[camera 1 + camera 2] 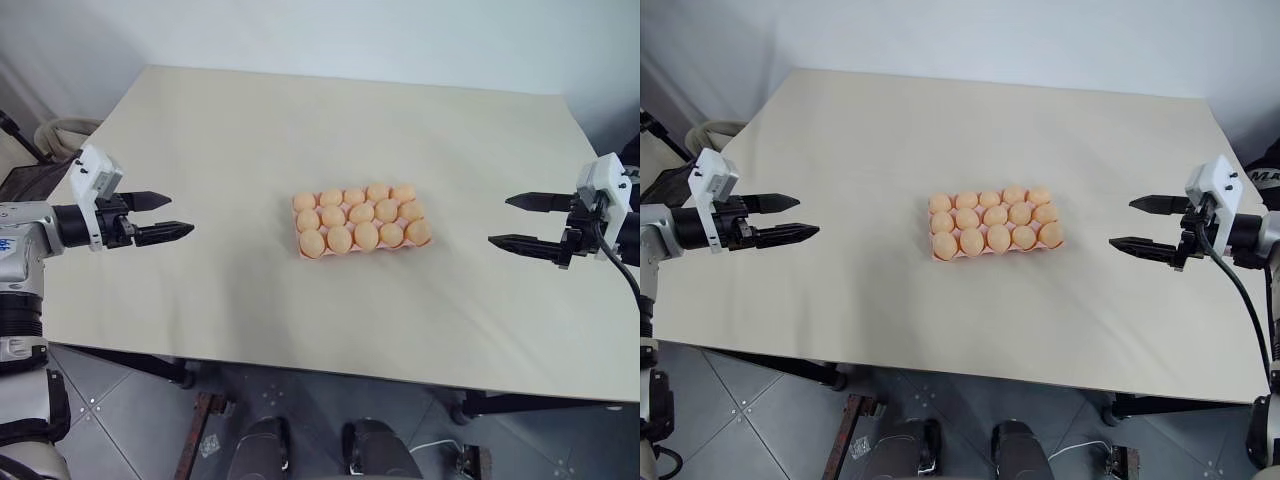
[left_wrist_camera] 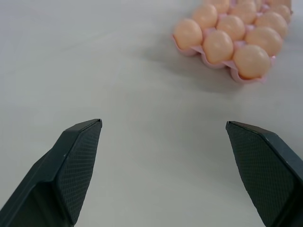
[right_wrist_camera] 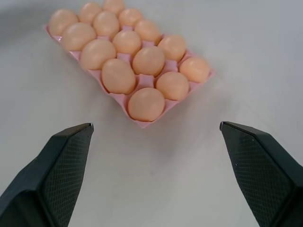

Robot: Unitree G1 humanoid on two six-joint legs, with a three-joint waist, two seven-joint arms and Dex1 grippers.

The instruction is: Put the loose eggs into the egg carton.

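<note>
The pink egg carton lies in the middle of the table, with a pale orange egg in every cup I can see across its three rows. No loose eggs are left; no egg lies on the table outside the carton. My left gripper hovers well left of the carton, open and holding nothing, its fingertips toward the carton. On the far right my right gripper mirrors it, open and holding nothing. The left wrist view has the carton beyond the spread fingers. So does the right wrist view, carton.
The beige table is bare around the carton. Its front edge is close to me, with tiled floor below. A coiled hose and dark frame sit off the table's left side.
</note>
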